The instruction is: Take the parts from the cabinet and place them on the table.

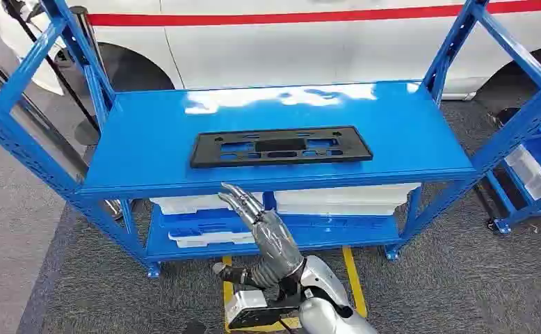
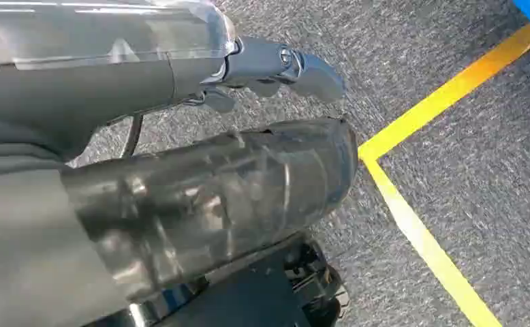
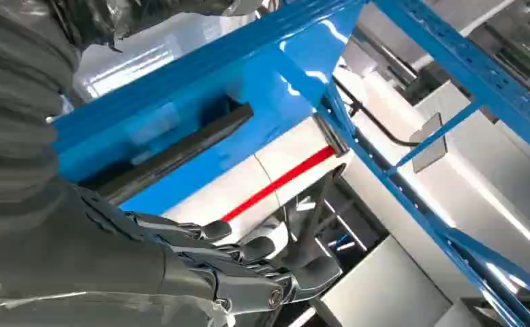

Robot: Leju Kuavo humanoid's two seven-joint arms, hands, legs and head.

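Across the far side of the scene a white car body with a red stripe [image 1: 323, 28] runs the whole width, and in front of it stands the blue metal shelving rack [image 1: 149, 139], the cabinet of the task, on grey carpet [image 1: 462, 278] marked with yellow floor tape [image 1: 352, 268]. On the rack's glossy top shelf lies the task's part, a long flat black plastic plate with rectangular cut-outs [image 1: 280, 147], roughly centred and a little toward the near edge, touched by nothing. Beneath, on the lower shelf, sit shallow white plastic trays [image 1: 341, 198] side by side and stacked; what they hold cannot be made out. More pale bins [image 1: 532, 170] sit in a second blue rack at the right edge. Smaller still, the right hand [image 1: 243, 203] rises just below the near edge of the top shelf, left of the plate's middle, fingers extended and a little apart, holding nothing; its wrist view looks up past the shelf edge at the plate's dark rim. The left hand [image 2: 269, 68] hangs over the carpet near the tape, fingers open and extended with nothing in them. By my reading the step in hand is the reach for the plate, with the grasp not yet made. The next move likely calls for lifting the right hand over the shelf lip and getting fingers under the thin plate's near edge, which lies flat and offers little purchase.
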